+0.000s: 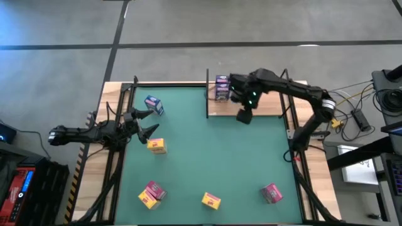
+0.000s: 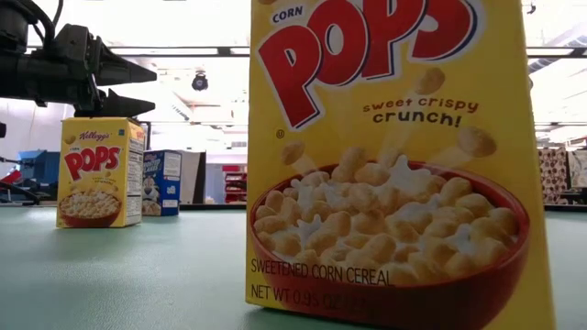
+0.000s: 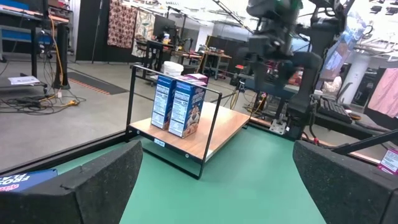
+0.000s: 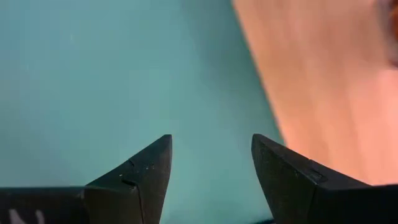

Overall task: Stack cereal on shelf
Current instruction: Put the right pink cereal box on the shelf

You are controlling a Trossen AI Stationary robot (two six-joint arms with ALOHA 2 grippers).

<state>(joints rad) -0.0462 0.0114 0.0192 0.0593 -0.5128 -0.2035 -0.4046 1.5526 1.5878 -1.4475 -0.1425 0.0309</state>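
Shelf holds two boxes at its left end. Right hand hovers over the shelf's front edge, fingers apart, gripping nothing (looks between picks). Left hand is spread wide between blue box and yellow box; next grab is likely one of those. Four more boxes sit along the tabletop front, path clear.

You get even, bright overhead light on the green tabletop, with only faint shadows. In the low view, ceiling lights and windows behind wash out white, while the nearest yellow cereal box looms large. Your right wrist view is soft and blurred.
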